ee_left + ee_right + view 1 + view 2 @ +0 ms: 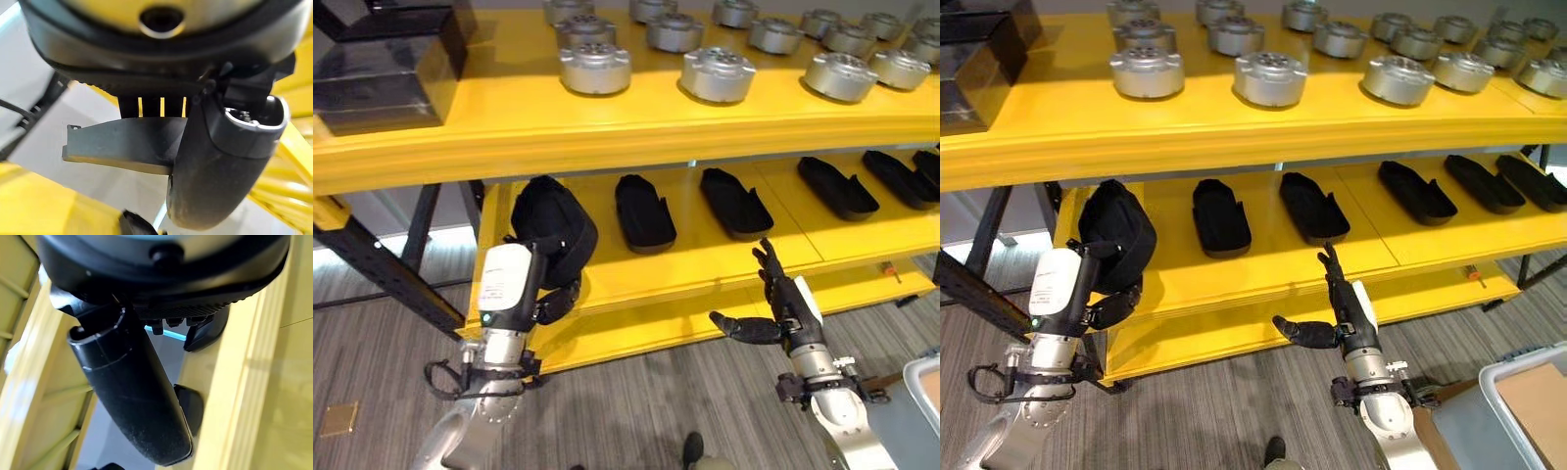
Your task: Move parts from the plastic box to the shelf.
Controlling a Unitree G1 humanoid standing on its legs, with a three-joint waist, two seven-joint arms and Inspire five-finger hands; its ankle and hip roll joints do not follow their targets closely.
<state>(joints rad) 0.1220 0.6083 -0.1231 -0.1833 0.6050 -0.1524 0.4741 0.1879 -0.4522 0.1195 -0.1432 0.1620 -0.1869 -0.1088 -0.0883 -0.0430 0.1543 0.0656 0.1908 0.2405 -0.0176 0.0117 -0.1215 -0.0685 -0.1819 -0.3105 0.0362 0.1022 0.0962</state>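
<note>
My left hand (pixel 556 302) is shut on a black moulded part (pixel 553 223), held on end over the left end of the yellow shelf's middle level (pixel 705 259). In the left wrist view the thumb (pixel 220 161) presses the dark part (pixel 122 142) against the fingers behind it. Whether the part rests on the board I cannot tell. My right hand (pixel 790 299) is open and holds nothing, fingers pointing level toward the shelf and thumb (pixel 132 396) out to the side, just before the middle level's front edge. The pale plastic box (pixel 1518 364) sits at the lower right.
Several black parts (pixel 644 211) lie in a row along the middle level. Silver round parts (pixel 595 67) fill the top level, and a dark box (pixel 382 69) stands at its left end. A black leg (pixel 372 264) braces the shelf's left side. Something brown (pixel 1538 401) lies in the plastic box.
</note>
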